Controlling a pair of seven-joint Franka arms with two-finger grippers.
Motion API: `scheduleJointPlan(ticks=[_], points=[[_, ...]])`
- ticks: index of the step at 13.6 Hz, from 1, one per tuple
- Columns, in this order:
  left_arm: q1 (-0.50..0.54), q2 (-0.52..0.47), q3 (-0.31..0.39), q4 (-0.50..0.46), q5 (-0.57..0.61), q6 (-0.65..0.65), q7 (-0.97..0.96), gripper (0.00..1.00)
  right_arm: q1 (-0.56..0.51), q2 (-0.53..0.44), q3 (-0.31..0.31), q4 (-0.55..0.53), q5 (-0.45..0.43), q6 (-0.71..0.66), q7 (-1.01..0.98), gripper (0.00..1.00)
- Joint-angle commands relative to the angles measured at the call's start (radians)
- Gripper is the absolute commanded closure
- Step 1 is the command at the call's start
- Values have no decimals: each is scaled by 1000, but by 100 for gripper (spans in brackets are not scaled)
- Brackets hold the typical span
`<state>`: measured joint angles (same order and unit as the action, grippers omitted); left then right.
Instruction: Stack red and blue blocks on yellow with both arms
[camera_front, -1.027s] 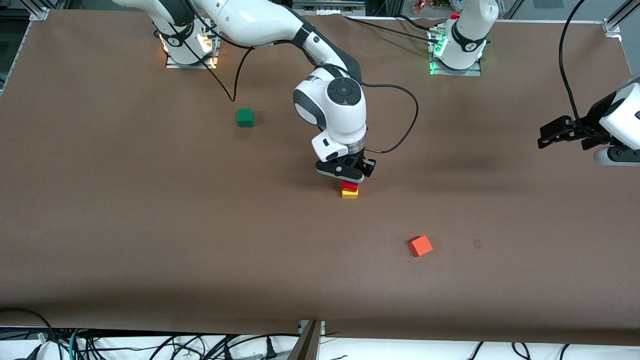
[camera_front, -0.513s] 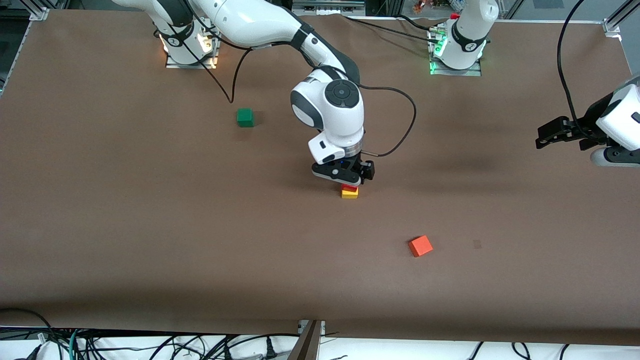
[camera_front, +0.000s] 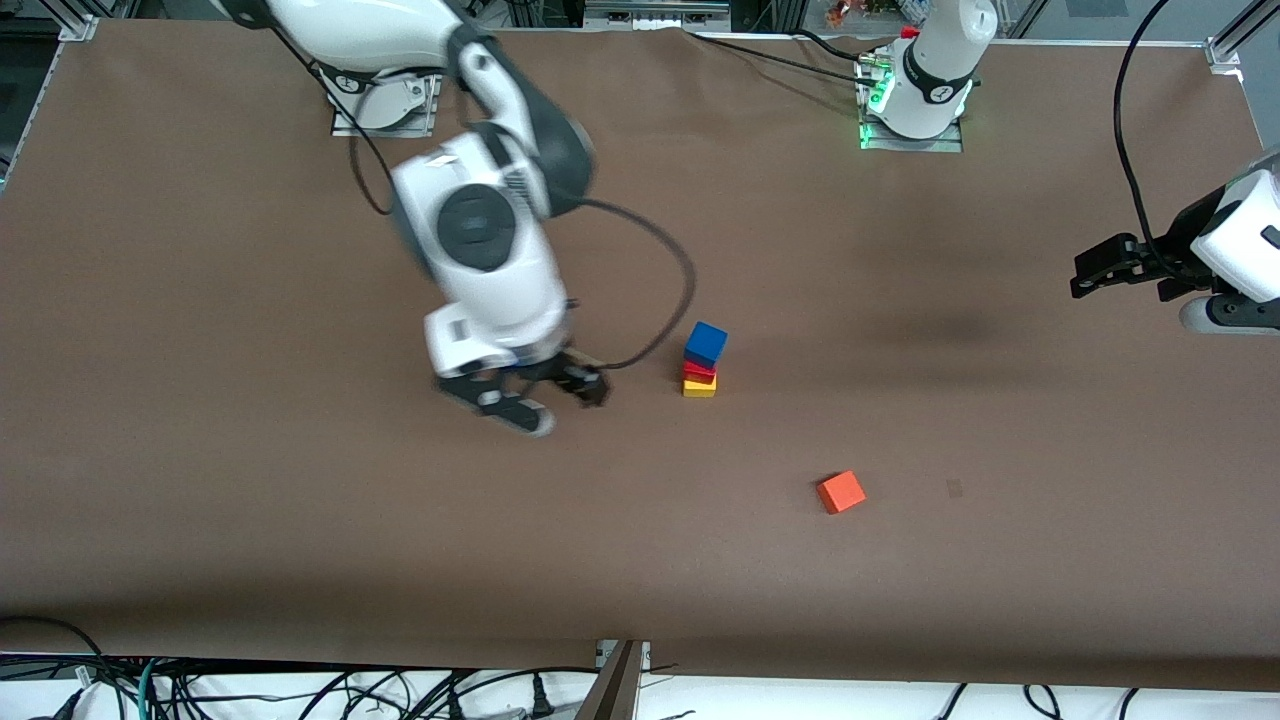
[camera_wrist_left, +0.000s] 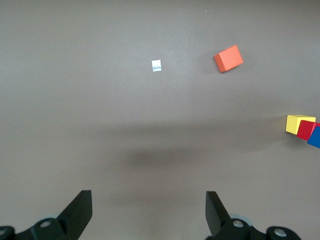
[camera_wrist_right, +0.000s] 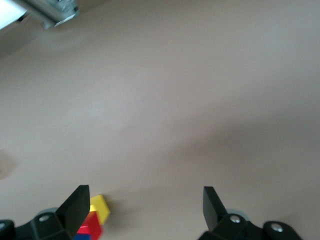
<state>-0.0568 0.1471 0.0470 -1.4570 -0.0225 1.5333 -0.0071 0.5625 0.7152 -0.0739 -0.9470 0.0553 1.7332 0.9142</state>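
Standing: blue block (camera_front: 706, 343) on red block (camera_front: 699, 372) on yellow (camera_front: 699, 387) | right gripper (camera_front: 535, 400) fingers released | left gripper (camera_front: 1100, 272) fingers released

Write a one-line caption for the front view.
Blue cube tops red cube on yellow cube; open right gripper hangs beside the stack, open left gripper waits.

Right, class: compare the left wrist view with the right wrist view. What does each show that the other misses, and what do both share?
Left wrist only: the orange cube and a small white mark on the table. Right wrist only: a metal frame piece at the table's edge. Both: the yellow cube under the red cube and blue cube, plus each view's own open end effector.
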Motion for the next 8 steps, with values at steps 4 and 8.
scheduleJointPlan(ticks=[4,8], points=[[8,-4,-6,-3,-17,10,16,0,-188,-426,-18,-483,123,-14,-388,0],[6,-6,-6,-2,-14,10,16,0,-268,-666,-15,-751,51,3,-566,0]])
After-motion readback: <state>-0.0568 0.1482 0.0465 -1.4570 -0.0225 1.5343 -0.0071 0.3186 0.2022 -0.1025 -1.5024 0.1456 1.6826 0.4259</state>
